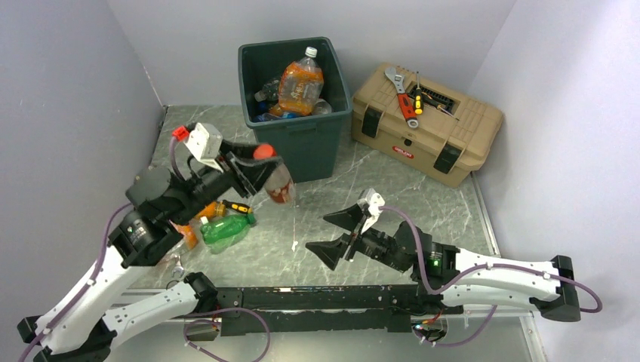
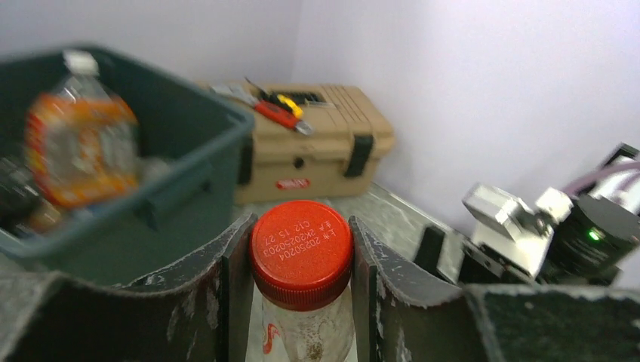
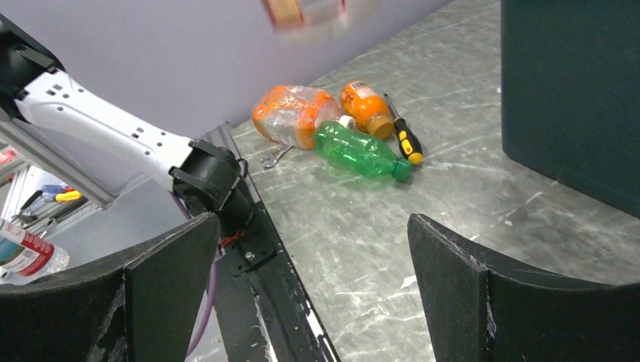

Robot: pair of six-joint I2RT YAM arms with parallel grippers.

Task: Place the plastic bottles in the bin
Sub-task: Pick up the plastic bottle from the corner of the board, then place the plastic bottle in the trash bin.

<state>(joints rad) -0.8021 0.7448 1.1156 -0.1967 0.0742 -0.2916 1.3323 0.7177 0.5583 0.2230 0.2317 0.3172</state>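
Step in hand: carry-to-bin. left pincer is clamped on the neck of the red-cap bottle, fingers on either side just under the cap. The bottle hangs off the table, just in front of the bin's near wall and, as far as I can judge, not over the rim yet.

right pincer is spread wide with nothing in it, well above mid-table, well apart from the left arm. Not in the way.

Next move, my read: lift a bit more, push forward past the near rim, then let go. The grip is high on the neck, so the body may swing and clip the rim if the lift is short.

In the bin: several bottles already. A big orange bottle stands tall with its neck about at rim level, towards the far side. Dropping near the front should miss it.

Left to clear on the table, near the left arm: green bottle and two orange bottles, lying on their sides close together. A screwdriver lies right against the green one's cap end, so it could get nudged or caught in a later pick.

toolbox sits right of the bin, with a wrench and more drivers on its lid. Not part of the job and off the carry path.
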